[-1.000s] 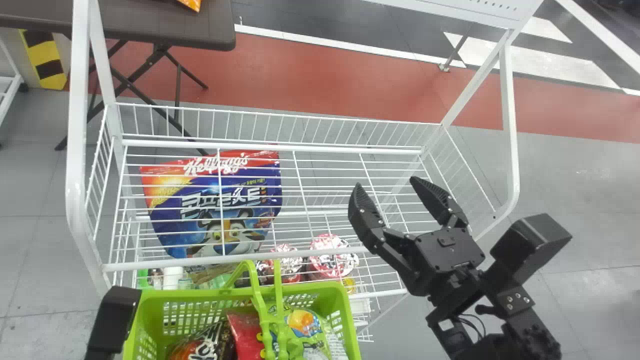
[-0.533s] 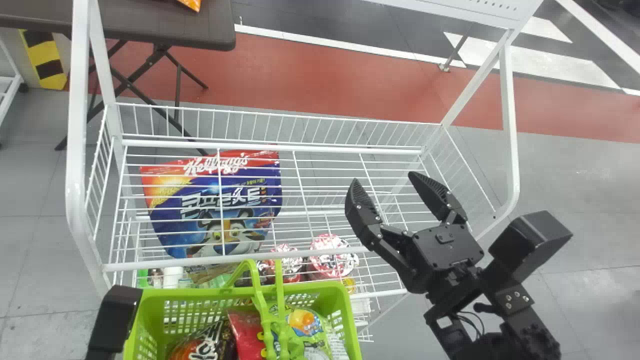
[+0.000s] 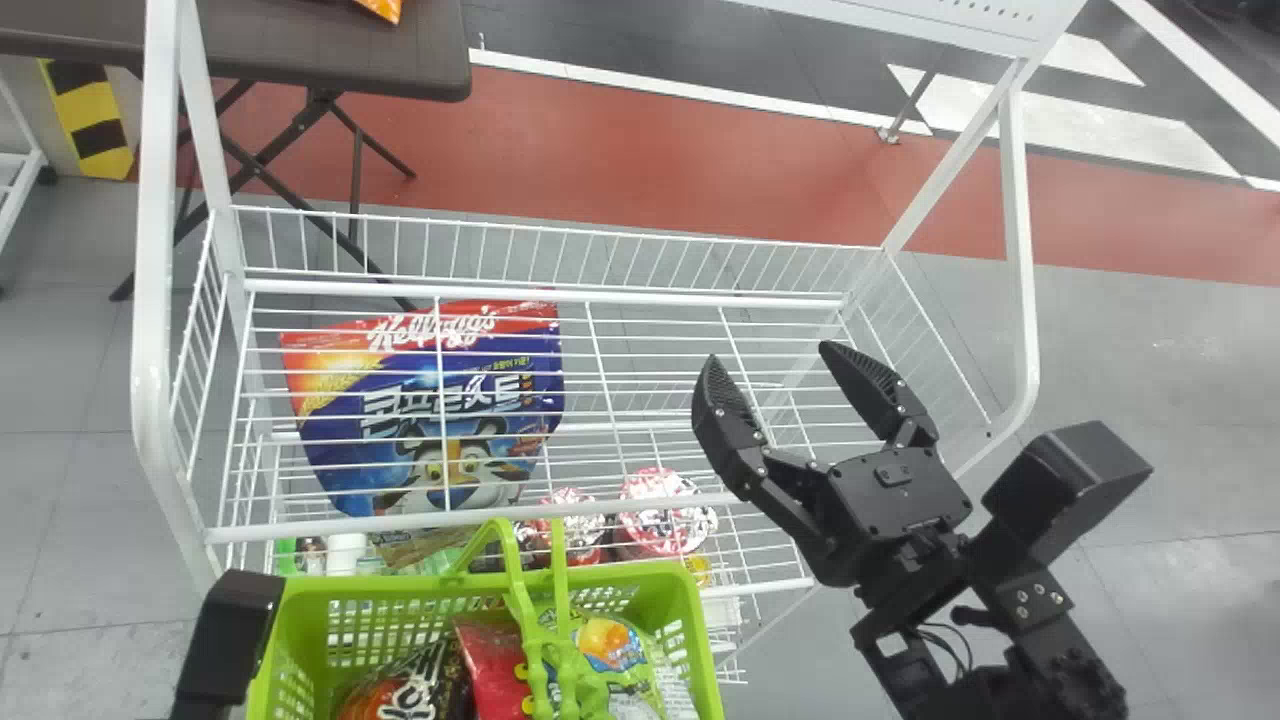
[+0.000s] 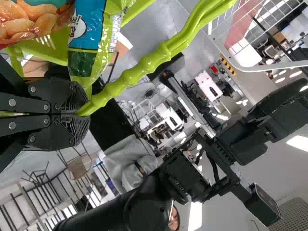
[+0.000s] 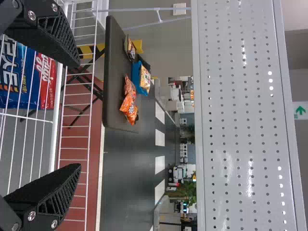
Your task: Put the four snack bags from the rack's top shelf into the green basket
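Smooth floor [image 3: 1180, 400], wire rack [image 3: 153, 350]; glossy bags [image 3: 608, 645] in latticed green basket [image 3: 655, 578].

In the head view, the bottom edge cut off the green basket [image 3: 655, 578] and the dark bag [image 3: 420, 690], red bag [image 3: 490, 660] and fruit-print bag [image 3: 612, 645] inside; its handles [image 3: 516, 592] hid part of the last. The orange packet [image 3: 382, 8] on the worktop [image 3: 250, 45] ran out at the top. In the right wrist view, the right pincer [image 3: 770, 352] partly covered the blue bag [image 5: 29, 79], cropped at the left.
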You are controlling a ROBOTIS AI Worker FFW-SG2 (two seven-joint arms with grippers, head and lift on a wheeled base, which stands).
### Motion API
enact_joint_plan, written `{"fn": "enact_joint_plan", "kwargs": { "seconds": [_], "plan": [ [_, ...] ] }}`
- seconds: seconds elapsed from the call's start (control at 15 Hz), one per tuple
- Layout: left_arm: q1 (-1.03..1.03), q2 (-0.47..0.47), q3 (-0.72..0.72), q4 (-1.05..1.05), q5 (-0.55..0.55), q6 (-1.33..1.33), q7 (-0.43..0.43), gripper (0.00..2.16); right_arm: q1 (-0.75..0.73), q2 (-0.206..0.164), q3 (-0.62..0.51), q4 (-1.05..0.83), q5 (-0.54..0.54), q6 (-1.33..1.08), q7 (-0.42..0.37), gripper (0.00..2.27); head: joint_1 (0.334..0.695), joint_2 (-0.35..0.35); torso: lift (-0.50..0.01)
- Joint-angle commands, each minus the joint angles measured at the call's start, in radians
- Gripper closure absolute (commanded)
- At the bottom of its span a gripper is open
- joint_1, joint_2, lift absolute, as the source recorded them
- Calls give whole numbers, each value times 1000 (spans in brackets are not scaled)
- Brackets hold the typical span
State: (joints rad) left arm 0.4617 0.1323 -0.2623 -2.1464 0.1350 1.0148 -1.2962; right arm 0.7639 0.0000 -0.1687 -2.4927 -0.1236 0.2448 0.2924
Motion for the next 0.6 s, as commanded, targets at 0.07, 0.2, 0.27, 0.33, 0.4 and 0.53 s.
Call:
{"fn": "enact_joint_plan", "kwargs": {
  "seconds": [0.07,0.2,0.27,0.33,0.4,0.53],
  "plan": [
    [0,0,0,2,0,0,0,1659,0,1,-2,-2,1,0,1,70,695,-350,0],
    [0,0,0,3,0,0,0,1659,0,1,-3,-3,1,0,1,70,695,-350,0],
    [0,0,2,2,0,0,0,1659,0,1,-3,-3,1,0,1,70,695,-350,0],
    [2,0,2,2,0,0,0,1659,0,1,-3,-3,1,-3,1,70,695,-350,0],
    [2,0,0,2,0,0,0,1659,0,1,-3,-3,1,-3,1,70,695,-350,0],
    [0,0,0,2,0,0,0,1659,-2,1,-3,-3,1,-3,1,70,695,-350,0]
  ]
}}
